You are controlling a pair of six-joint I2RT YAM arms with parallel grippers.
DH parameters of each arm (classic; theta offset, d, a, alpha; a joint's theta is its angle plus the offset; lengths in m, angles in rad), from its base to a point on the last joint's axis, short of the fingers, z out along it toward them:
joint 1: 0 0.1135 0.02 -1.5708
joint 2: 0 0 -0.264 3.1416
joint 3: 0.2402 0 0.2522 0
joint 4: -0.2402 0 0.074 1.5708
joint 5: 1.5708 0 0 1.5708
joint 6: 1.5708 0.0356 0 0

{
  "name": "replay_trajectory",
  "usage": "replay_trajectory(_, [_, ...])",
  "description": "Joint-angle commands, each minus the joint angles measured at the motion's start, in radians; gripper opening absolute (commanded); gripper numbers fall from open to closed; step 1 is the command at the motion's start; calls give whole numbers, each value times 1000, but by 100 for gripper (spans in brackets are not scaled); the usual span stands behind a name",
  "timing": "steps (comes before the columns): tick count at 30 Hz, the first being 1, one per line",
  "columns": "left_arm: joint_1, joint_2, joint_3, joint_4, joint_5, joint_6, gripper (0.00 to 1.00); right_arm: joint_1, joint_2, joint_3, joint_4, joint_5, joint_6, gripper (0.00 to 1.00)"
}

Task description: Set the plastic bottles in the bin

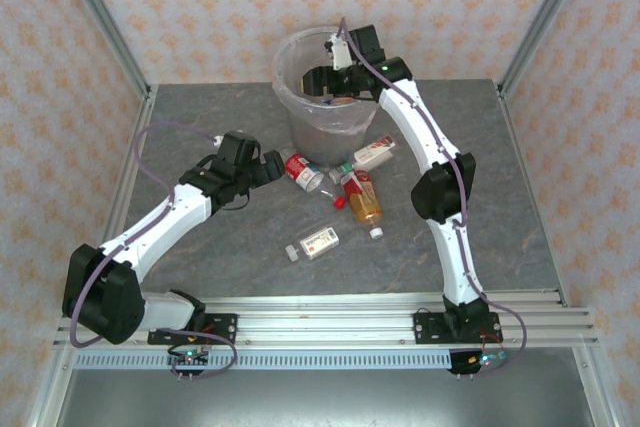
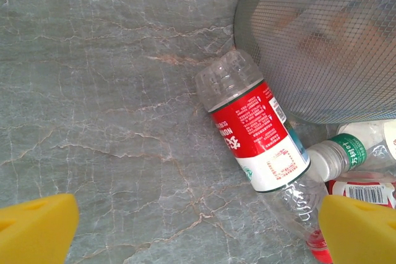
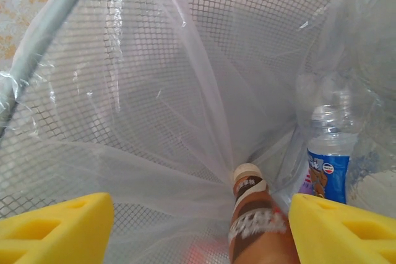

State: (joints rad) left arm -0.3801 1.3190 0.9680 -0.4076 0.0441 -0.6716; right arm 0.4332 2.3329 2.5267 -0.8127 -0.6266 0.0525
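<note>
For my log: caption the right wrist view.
Open right hand over bag-lined bin, brown bottle and blue-label bottle inside.

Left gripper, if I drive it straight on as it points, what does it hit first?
Probably the red-labelled bottle, lying just right of centre ahead of the left gripper, before the bin; depth is unclear.

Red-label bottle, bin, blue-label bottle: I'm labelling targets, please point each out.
red-label bottle (image 2: 250,122), left wrist view, its label.
bin (image 2: 322,41), left wrist view, mesh wall.
blue-label bottle (image 3: 328,174), right wrist view, its label.
</note>
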Motion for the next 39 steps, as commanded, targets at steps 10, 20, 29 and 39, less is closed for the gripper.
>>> replay_trajectory(10, [-6, 27, 12, -7, 0, 0, 100, 0, -141, 38, 14, 61, 10, 80])
replay_trajectory(20, [-14, 57, 20, 0, 39, -26, 100, 0, -251, 39, -128, 165, -83, 98])
replay_trajectory(29, [-82, 95, 0, 62, 28, -141, 100, 0, -523, -303, -21, 273, -66, 99])
replay_trajectory(39, [-203, 65, -49, 94, 74, 103, 100, 1, -1072, -1202, 571, 431, -39, 99])
